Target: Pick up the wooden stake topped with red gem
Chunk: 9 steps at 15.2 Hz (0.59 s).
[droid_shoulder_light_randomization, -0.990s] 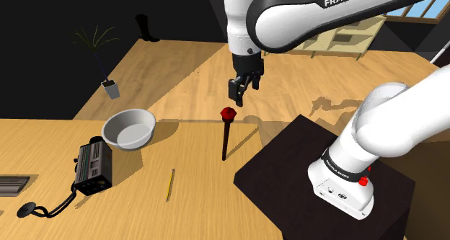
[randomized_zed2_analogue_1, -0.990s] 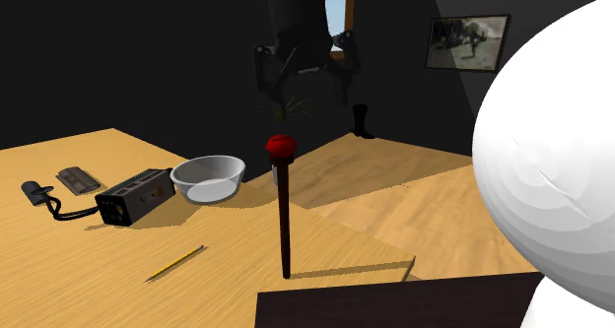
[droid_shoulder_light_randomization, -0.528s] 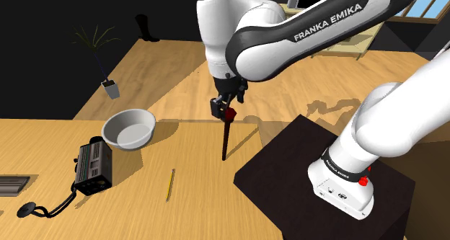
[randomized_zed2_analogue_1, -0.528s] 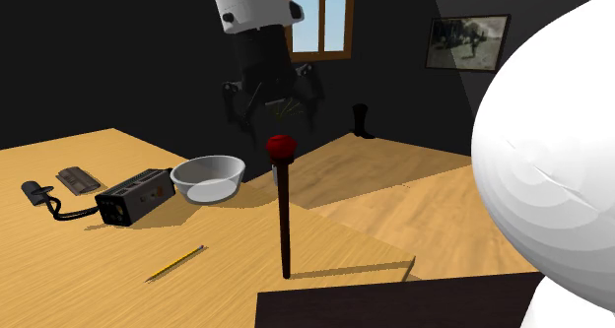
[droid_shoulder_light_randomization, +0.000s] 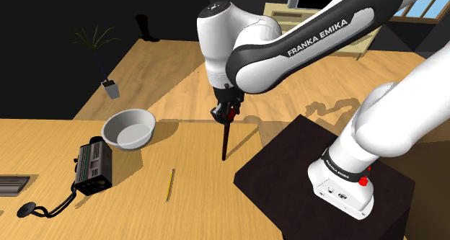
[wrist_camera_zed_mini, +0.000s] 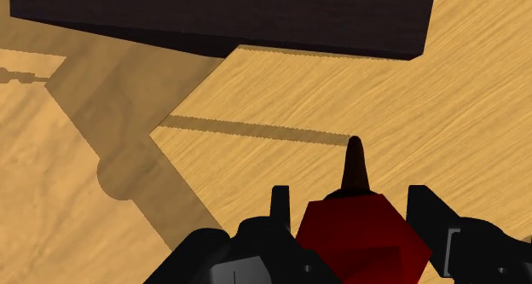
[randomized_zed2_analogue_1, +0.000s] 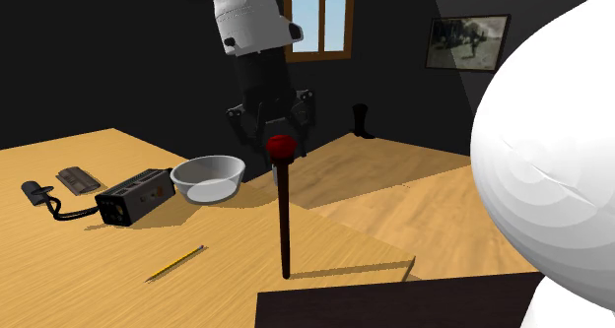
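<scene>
The stake point(droid_shoulder_light_randomization: 226, 141) stands upright on the wooden table, a dark shaft topped by a red gem point(randomized_zed2_analogue_1: 282, 145). My gripper point(randomized_zed2_analogue_1: 276, 141) has come down over the gem, with one black finger on each side of it and gaps still showing. In the shoulder view the gripper point(droid_shoulder_light_randomization: 226, 114) hides most of the gem. From the wrist camera the red gem point(wrist_camera_zed_mini: 362, 235) sits between the fingers point(wrist_camera_zed_mini: 280, 207), and the shaft runs down to the table below it. The jaws stand open around the gem.
A grey bowl point(droid_shoulder_light_randomization: 130, 128) and a black box device point(droid_shoulder_light_randomization: 94, 166) with a cable lie toward the shoulder view's left. A yellow pencil point(droid_shoulder_light_randomization: 171, 184) lies in front of the stake. The dark stand point(droid_shoulder_light_randomization: 288, 174) sits close on the right.
The gripper has dropped from above the gem, moved toward the shoulder view's left, and now straddles the gem. The stake has not moved.
</scene>
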{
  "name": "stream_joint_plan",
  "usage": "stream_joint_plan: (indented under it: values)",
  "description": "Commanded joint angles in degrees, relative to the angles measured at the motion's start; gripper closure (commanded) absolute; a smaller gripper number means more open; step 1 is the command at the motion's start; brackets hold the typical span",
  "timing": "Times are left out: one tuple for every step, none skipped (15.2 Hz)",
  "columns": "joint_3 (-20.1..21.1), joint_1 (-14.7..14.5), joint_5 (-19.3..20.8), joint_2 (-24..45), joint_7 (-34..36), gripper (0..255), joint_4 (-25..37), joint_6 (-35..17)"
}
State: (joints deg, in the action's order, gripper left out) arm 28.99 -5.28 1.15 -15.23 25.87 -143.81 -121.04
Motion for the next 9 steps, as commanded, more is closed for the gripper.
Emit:
stream_joint_plan:
  values:
    - [0.0,0.0,0.0,0.0,0.0,255,-0.1,-0.1]
    - [0.0,0.0,0.0,0.0,0.0,255,-0.1,-0.1]
    - [0.0,0.0,0.0,0.0,0.0,255,-0.1,-0.1]
    - [0.0,0.0,0.0,0.0,0.0,255,-0.1,-0.1]
    - [0.0,0.0,0.0,0.1,0.0,255,-0.1,-0.1]
    - [0.0,0.0,0.1,0.1,0.0,255,-0.1,-0.1]
    - [0.0,0.0,0.1,0.1,0.0,255,-0.1,-0.1]
    - [0.1,0.0,0.1,0.1,0.1,255,-0.1,-0.2]
    - [-0.1,-0.1,-0.2,-0.4,-0.2,255,0.3,0.7]
